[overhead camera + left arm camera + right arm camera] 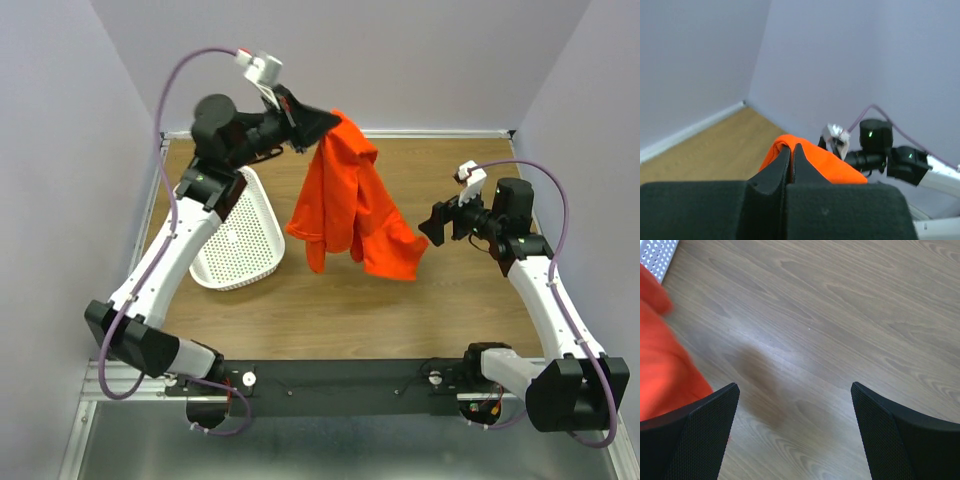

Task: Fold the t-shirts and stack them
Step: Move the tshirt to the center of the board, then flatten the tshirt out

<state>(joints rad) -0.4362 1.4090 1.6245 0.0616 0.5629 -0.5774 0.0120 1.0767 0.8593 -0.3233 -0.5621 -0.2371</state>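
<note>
Orange-red t-shirt [350, 200] dangling at upper centre of frame, its top pinched in the clenched left hand [322, 124], right hand [437, 222] at frame right — spread wide, empty, white basket [240, 240] on the surface [330, 310] at left.

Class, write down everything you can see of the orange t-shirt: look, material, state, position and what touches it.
The t-shirt is plain bright orange-red, soft cloth by its look, unfolded and crumpled into long hanging folds. It dangles above the wooden table, pinched at its top by the shut left gripper, right of the white basket. Its lower end spreads towards the open right gripper, which does not hold it. Whether the hem touches the table cannot be told.
</note>
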